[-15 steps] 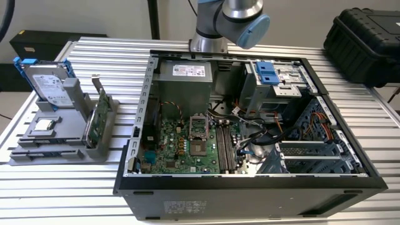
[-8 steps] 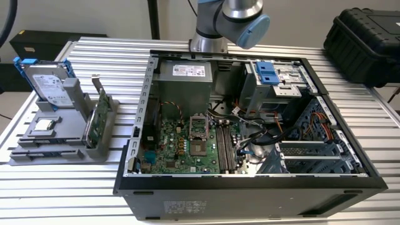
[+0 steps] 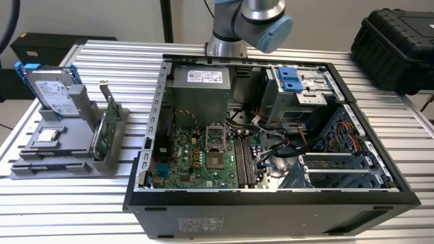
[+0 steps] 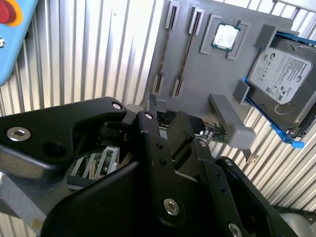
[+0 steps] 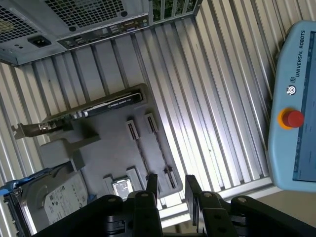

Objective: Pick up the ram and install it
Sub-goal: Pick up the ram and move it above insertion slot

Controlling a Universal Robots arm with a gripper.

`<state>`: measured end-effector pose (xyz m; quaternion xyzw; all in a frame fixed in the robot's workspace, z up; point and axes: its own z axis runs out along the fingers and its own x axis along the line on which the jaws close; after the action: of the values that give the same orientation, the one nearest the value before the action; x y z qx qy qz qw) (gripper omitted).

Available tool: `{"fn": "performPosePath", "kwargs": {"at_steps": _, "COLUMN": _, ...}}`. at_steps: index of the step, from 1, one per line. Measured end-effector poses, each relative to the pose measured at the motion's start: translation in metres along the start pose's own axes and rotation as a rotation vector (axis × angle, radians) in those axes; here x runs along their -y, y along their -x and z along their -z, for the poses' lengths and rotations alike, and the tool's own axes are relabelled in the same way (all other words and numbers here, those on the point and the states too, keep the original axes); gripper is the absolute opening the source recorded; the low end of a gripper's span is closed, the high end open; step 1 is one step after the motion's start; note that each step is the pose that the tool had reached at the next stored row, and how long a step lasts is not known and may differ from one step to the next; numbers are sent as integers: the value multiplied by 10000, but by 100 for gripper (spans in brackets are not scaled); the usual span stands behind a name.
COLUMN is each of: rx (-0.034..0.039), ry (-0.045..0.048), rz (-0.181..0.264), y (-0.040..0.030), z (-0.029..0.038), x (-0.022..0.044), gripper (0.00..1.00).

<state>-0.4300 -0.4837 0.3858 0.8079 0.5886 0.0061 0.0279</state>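
Silver ribbed table [image 3: 68,203] carries an open black computer case [image 3: 271,216] at the centre of the exterior view, with a grey holder [image 3: 40,170] at the left. The arm [image 3: 254,18], grey with a blue cap, stands at upper centre and is cut off by the top edge. First wrist view, looking down: the gripper [image 5: 172,181] sits at lower centre above the holder's near end, its two black fingers parted with nothing between them. The ram [image 5: 160,148] reads as a thin dark strip on edge in a holder slot, its long axis running from mid-frame down toward the fingers. A second strip [image 5: 140,153] lies parallel just beside it, and whether either is a stick or a bare slot is hard to tell. Second wrist view: the gripper's black body hides the lower half, the two strips run down from upper centre, and the hard drive [image 4: 279,74] is cut off at right.
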Motion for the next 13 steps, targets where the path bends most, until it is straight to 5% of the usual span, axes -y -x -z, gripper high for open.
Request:
{"fn": "performPosePath", "kwargs": {"at_steps": 5, "rx": -8, "ry": 4, "rz": 171, "y": -6, "z": -36, "x": 4, "gripper": 100}}
{"fn": "performPosePath", "kwargs": {"at_steps": 13, "rx": -63, "ry": 28, "rz": 1223, "y": -14, "z": -90, "x": 9, "gripper": 100}}
